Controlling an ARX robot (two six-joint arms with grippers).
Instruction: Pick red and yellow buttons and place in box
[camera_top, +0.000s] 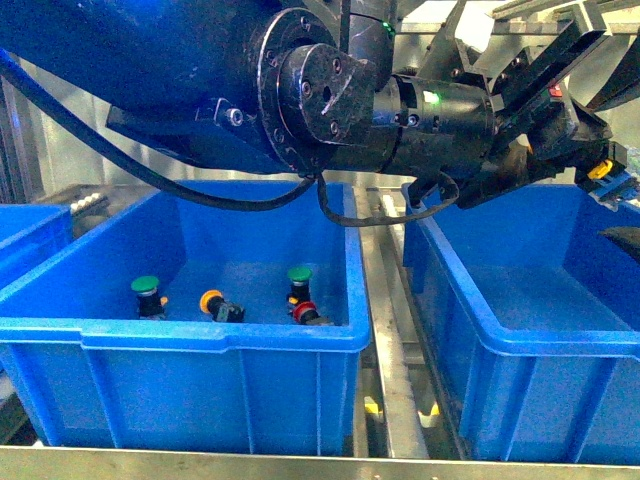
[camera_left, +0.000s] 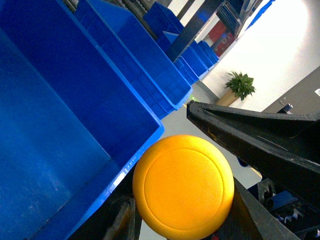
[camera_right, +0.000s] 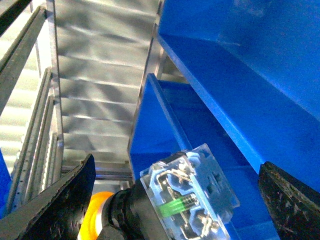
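A yellow button (camera_top: 600, 169) hangs in the air above the far right part of the box (camera_top: 520, 340), the large blue crate on the right. Your left gripper (camera_top: 582, 152) is closed on it, at the end of the black arm (camera_top: 200, 70) that crosses the top of the front view from the left. In the left wrist view, the button's round cap (camera_left: 183, 186) sits against a black finger (camera_left: 260, 135). In the right wrist view, your right gripper (camera_right: 175, 200) stands wide. Its two fingers are well apart, on either side of the button's clear contact block (camera_right: 190, 195). The blue crate on the left (camera_top: 200, 335) holds four more buttons. From left to right they are a green button (camera_top: 145, 285), an orange-yellow button (camera_top: 211, 300), a second green button (camera_top: 299, 273) and, just in front of that one, a red button (camera_top: 306, 311).
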